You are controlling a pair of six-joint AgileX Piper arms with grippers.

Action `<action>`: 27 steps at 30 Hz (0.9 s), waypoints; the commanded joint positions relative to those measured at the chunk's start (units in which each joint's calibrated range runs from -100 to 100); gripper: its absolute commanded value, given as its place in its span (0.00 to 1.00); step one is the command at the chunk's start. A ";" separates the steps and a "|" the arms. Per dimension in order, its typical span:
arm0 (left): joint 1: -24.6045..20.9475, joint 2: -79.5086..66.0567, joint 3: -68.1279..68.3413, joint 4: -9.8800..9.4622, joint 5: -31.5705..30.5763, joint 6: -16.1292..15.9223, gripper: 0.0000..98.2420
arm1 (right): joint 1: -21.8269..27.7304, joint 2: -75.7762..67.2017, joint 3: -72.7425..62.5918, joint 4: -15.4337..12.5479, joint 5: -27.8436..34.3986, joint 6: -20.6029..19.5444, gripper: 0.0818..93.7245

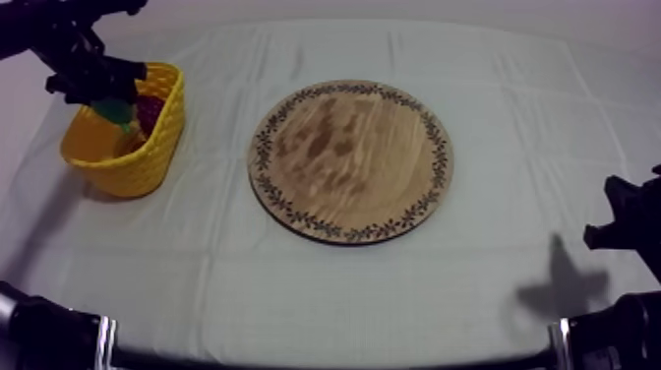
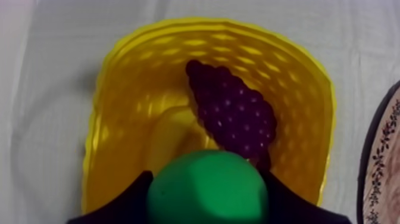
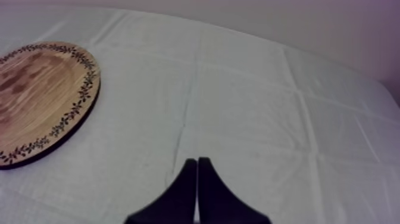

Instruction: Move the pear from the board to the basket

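Note:
The green pear [image 2: 206, 189] sits between the black fingers [image 2: 128, 199] of my left gripper [image 1: 116, 108], which is shut on it and held over the yellow basket [image 1: 98, 162]. In the top view the pear [image 1: 117, 110] shows green just above the basket's opening. Inside the basket [image 2: 122, 65] lie a bunch of purple grapes [image 2: 235, 110] and a yellow banana [image 2: 169, 134]. The round wooden board [image 1: 350, 160] lies bare at the table's middle. My right gripper [image 3: 197, 173] is shut on nothing, held well above the right side of the table [image 1: 630, 231].
The board's patterned rim [image 2: 381, 161] lies close beside the basket. From the right wrist, the board [image 3: 41, 95] is off to one side, with grey-white cloth [image 3: 256, 107] ahead of the shut fingers.

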 commanded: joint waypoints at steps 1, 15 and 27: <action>-0.14 0.49 0.21 -0.01 -0.34 -0.29 0.38 | 0.01 0.01 0.05 0.00 -0.03 -0.01 0.00; -0.91 3.21 -1.85 -0.40 0.33 1.20 0.78 | -0.05 0.01 0.05 0.00 -0.03 -0.01 0.00; -1.96 3.02 -2.87 -1.56 -2.30 4.43 0.97 | -0.06 0.01 0.05 0.00 -0.03 -0.01 0.00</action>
